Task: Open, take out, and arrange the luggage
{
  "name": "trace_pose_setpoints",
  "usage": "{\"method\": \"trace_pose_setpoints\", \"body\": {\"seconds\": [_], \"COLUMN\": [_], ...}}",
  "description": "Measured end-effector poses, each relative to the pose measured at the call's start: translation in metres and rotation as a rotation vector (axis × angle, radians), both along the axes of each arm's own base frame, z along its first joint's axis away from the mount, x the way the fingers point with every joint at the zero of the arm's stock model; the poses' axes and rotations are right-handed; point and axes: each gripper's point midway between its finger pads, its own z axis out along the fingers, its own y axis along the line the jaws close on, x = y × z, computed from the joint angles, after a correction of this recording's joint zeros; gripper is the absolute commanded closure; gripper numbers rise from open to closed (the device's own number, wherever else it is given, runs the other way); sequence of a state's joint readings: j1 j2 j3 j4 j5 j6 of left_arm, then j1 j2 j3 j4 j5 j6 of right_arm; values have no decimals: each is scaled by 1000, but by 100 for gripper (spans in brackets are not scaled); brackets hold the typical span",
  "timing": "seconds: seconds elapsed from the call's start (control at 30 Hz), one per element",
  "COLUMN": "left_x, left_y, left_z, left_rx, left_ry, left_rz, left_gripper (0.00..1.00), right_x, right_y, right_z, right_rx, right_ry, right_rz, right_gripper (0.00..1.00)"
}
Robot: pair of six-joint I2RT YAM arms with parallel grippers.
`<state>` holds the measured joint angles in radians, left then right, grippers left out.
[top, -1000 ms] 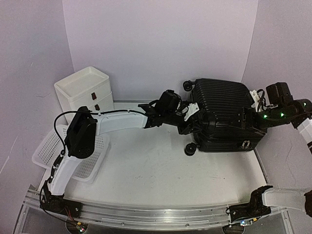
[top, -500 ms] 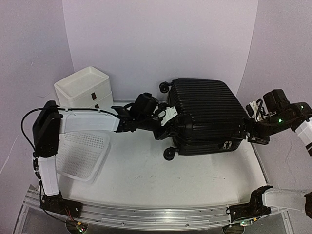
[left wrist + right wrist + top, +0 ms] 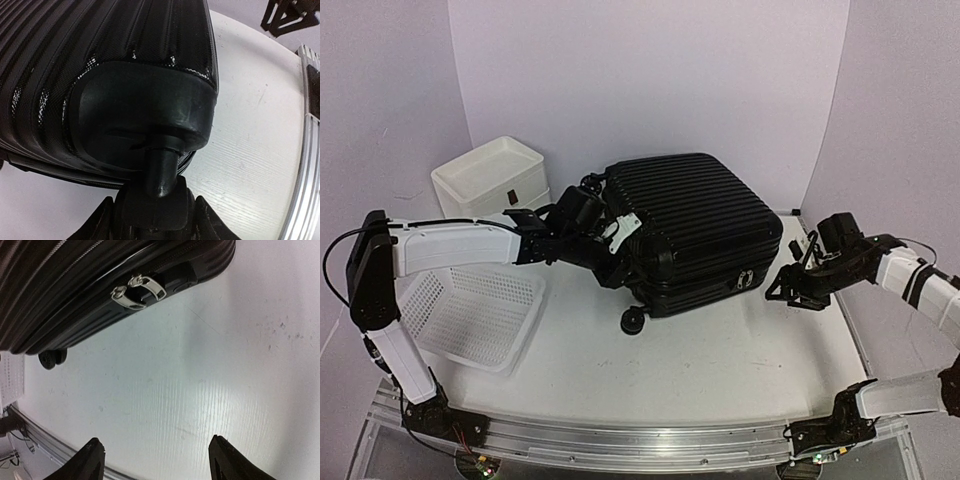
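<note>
The luggage (image 3: 690, 225) is a large black ribbed hard-shell suitcase lying closed on its side in the middle of the table. My left gripper (image 3: 612, 262) is at its left end, shut on a caster wheel (image 3: 155, 200) under the corner cap; the fingers (image 3: 212, 225) flank the wheel. A second wheel (image 3: 633, 320) hangs free at the front left corner. My right gripper (image 3: 783, 291) is open and empty, low over the table just right of the suitcase and apart from it. The right wrist view shows the silver zipper pulls (image 3: 137, 290) on the suitcase's edge.
A white three-drawer box (image 3: 495, 180) stands at the back left. A white perforated basket (image 3: 470, 315) lies at the front left, below my left arm. An aluminium rail (image 3: 620, 440) runs along the table's near edge. Purple walls close in the back and sides.
The suitcase has slid and turned to the left across the table, pulled by my left gripper on its wheel. My right gripper has left the suitcase's right end and dropped lower.
</note>
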<state>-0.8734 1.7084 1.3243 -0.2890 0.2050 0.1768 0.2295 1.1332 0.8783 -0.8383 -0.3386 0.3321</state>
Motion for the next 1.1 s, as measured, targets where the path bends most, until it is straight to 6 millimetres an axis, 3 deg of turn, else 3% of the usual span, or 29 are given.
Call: {"method": "trace_pose_setpoints", "body": {"seconds": [0.13, 0.23, 0.33, 0.37, 0.6, 0.83, 1.1], "left_x": [-5, -8, -13, -15, -21, -22, -21], "left_y": [-1, -1, -3, -3, -2, -3, -4], "left_z": [2, 5, 6, 5, 7, 7, 10], "left_rx": [-29, -43, -54, -54, -53, -41, -32], "left_ry": [78, 125, 167, 181, 223, 245, 284], "left_rz": [18, 23, 18, 17, 3, -3, 13], "left_gripper": [76, 76, 75, 76, 76, 76, 79], "right_x": [23, 41, 64, 71, 102, 109, 113], "right_y": [4, 8, 15, 17, 20, 23, 24], "right_z": [-24, -30, -25, -25, -22, -33, -32], "right_rx": [38, 68, 95, 94, 112, 137, 158], "right_ry": [-94, -174, -255, -278, -417, -468, -502], "right_rz": [-37, -55, -43, -36, 7, 18, 25], "right_gripper": [41, 50, 71, 73, 74, 68, 66]}}
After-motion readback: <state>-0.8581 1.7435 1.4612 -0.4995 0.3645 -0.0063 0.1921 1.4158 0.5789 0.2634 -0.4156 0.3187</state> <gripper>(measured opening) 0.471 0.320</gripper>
